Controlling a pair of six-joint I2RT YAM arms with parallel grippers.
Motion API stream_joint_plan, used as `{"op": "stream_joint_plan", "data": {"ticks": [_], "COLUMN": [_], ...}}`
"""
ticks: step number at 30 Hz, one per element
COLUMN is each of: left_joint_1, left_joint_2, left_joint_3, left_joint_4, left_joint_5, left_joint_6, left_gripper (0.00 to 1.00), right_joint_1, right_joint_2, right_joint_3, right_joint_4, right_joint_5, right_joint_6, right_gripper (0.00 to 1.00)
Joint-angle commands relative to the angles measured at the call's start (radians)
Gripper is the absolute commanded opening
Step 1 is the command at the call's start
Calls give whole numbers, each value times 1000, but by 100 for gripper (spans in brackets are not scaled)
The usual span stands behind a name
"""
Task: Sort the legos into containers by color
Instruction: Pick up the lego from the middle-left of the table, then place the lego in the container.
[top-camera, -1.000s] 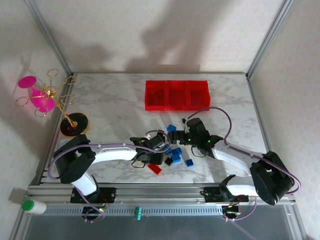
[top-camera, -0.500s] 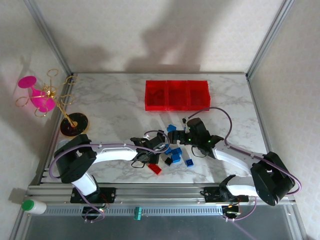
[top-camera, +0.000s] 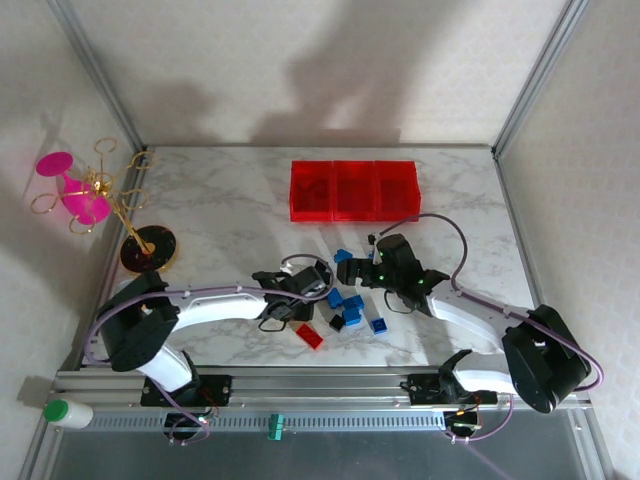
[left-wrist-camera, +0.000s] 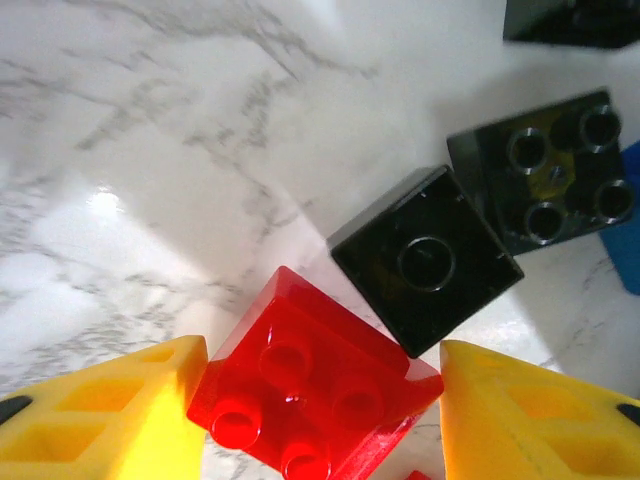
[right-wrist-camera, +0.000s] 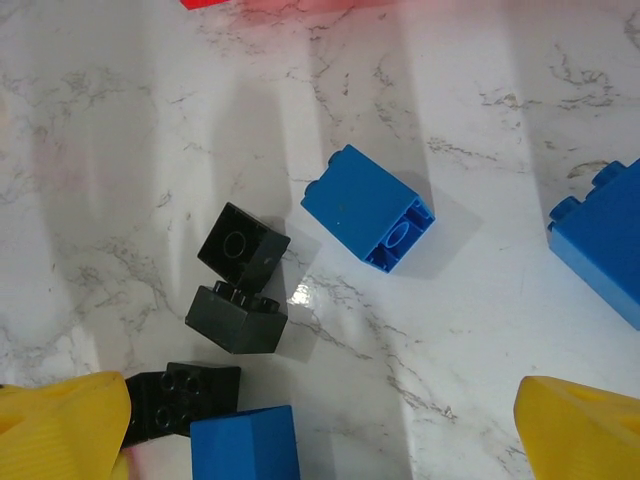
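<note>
**Table** (top-camera: 230, 215): white marble top, seen from overhead and from both wrists.

**Containers** (top-camera: 354, 165): three joined translucent red bins in a row, upper centre of the overhead view, well apart from both grippers. Their contents cannot be made out.

**Left gripper** (left-wrist-camera: 322, 372): its yellow fingers (left-wrist-camera: 120, 410) fill the bottom corners of the left wrist view. They are clenched on a red brick (left-wrist-camera: 305, 395), studs up, with a finger touching each side. In the overhead view the gripper sits at frame centre, at the left edge of the brick cluster.

**Black single-stud brick** (left-wrist-camera: 425, 262): centre right of the left wrist view, just beyond the red brick, lying on the marble.

**Black four-stud brick** (left-wrist-camera: 545, 170): upper right of the same view, just beside the single-stud one.

**Right gripper** (right-wrist-camera: 320, 400): released, jaws spread wide. Its yellow tips sit at the bottom corners of the right wrist view, with nothing between them but marble and bricks.

**Loose legos** (top-camera: 350, 305): a cluster of blue and black bricks, lower centre of the overhead view, just below the two grippers.

- Blue brick on its side (right-wrist-camera: 370, 208), centre of the right wrist view.
- Two black bricks (right-wrist-camera: 240, 285), touching, left of centre in the right wrist view.
- Spare red brick (top-camera: 310, 335), at the cluster's lower left in the overhead view.

**Gold wire stand** (top-camera: 120, 205): on a black disc — upper left of the overhead view, at the table's left edge.
</note>
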Motion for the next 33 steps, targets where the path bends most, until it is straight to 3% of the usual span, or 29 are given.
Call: {"op": "stream_joint_plan", "data": {"ticks": [1, 7, 12, 19, 33], "left_joint_1": [35, 181, 277, 408, 456], "left_joint_2": [-67, -117, -40, 192, 748], "left_joint_3": [44, 148, 317, 560, 1151], "left_joint_4": [-81, -81, -31, 83, 68], "left_joint_5": [-73, -116, -144, -87, -98], "left_joint_6": [27, 102, 177, 197, 225], "left_gripper": [57, 57, 56, 55, 55], "right_joint_1": [-26, -81, -111, -167, -206], "right_joint_2": [-30, -28, -14, 6, 23], "right_joint_3": [25, 70, 100, 121, 123], "right_joint_4": [8, 13, 9, 32, 67], "right_joint_5": [-35, -68, -50, -37, -45], "right_joint_6": [8, -4, -7, 37, 27], "right_gripper": [99, 99, 99, 99, 99]}}
